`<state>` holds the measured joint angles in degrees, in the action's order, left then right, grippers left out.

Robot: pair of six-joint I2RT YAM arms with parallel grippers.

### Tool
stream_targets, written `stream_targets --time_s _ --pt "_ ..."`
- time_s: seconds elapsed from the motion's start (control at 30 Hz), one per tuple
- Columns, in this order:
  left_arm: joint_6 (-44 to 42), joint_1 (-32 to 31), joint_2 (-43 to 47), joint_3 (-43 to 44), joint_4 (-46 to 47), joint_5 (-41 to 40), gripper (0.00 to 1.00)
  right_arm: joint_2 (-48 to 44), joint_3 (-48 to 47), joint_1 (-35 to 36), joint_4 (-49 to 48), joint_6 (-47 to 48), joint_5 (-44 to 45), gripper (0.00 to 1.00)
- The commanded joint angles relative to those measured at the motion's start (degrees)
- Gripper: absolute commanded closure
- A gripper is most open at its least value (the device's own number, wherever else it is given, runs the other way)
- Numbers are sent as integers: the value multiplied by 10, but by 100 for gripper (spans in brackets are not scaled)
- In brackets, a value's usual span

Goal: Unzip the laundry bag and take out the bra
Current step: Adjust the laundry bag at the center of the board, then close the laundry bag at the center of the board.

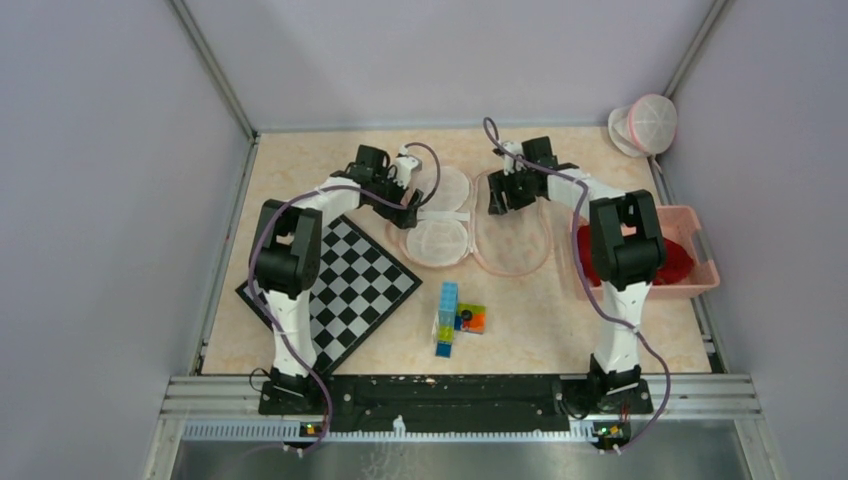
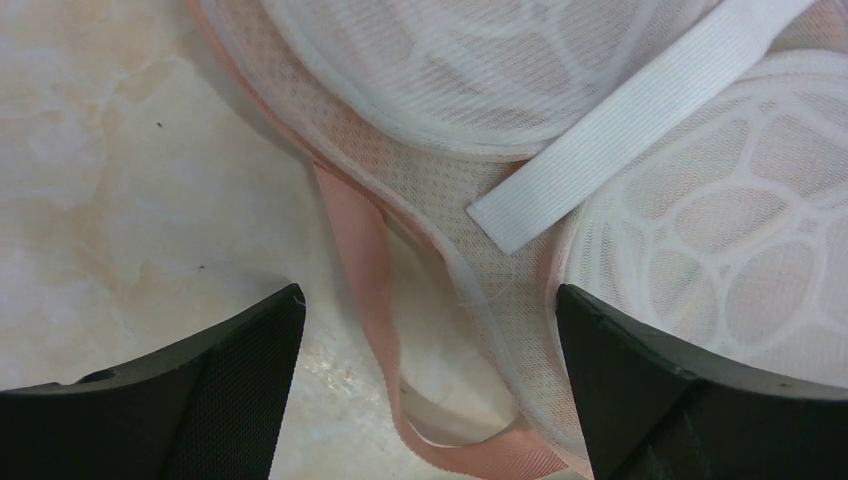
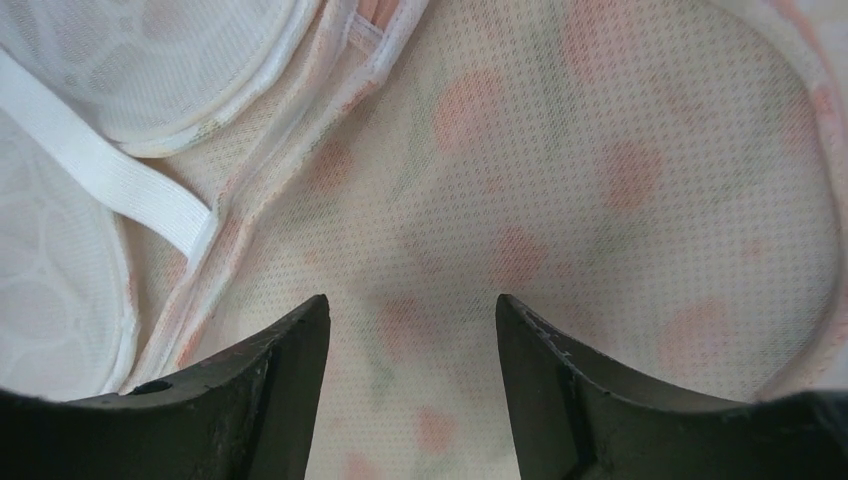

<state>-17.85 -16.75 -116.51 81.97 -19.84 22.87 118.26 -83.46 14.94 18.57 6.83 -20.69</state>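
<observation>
Arms reach forward over the laundry bag [image 1: 520, 250], left pincer [image 2: 430, 310] and right pincer [image 3: 412, 310] both spread, pointing down.

Counted on the counter [image 1: 560, 330]: one laundry bag [image 1: 515, 235], one chessboard [image 1: 345, 285], one pink basket [image 1: 700, 235], one cluster of coloured blocks [image 1: 455, 318] (individual blocks cannot be told apart), one domed mesh pouch [image 1: 645, 122]. Two arms are noted: left arm [image 1: 290, 260], right arm [image 1: 625, 240].

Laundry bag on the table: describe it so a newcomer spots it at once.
Start at the far half of the beige table, where the left gripper and right gripper hover. The laundry bag is the pink-edged mesh spread flat under them: an oval panel beside two white domed cups. The other mesh bundle, in the far right corner, stands domed and round.
</observation>
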Motion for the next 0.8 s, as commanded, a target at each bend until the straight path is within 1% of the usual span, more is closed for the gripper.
stream_targets --time_s 0.0,0.07,0.13,0.27,0.3,0.33,0.4,0.47,0.57,0.67,0.77 --pt "29 11 -20 36 -2 1 1 -4 -63 -5 10 4 10 39" --pt "37 11 -14 30 0 11 1 -11 -86 -9 32 3 16 38" --pt "42 11 -5 21 5 14 1 -30 -80 -13 45 -1 30 37" --pt "55 11 11 8 11 15 1 -72 -53 -18 85 -31 122 37" --pt "60 11 15 4 14 16 1 -80 -43 -18 95 -52 157 37" --pt "64 11 18 0 17 16 1 -86 -33 -19 110 -62 182 41" --pt "74 11 22 -7 24 19 1 -96 -9 -19 135 -85 198 46" --pt "81 11 22 -10 26 20 1 -115 27 -19 131 -99 195 47" --pt "84 12 21 -9 26 21 1 -136 75 -19 90 -107 192 48" --pt "81 12 19 -7 23 21 1 -125 78 -19 86 -107 204 48" --pt "81 11 18 -3 21 21 1 -111 80 -20 75 -91 242 49"
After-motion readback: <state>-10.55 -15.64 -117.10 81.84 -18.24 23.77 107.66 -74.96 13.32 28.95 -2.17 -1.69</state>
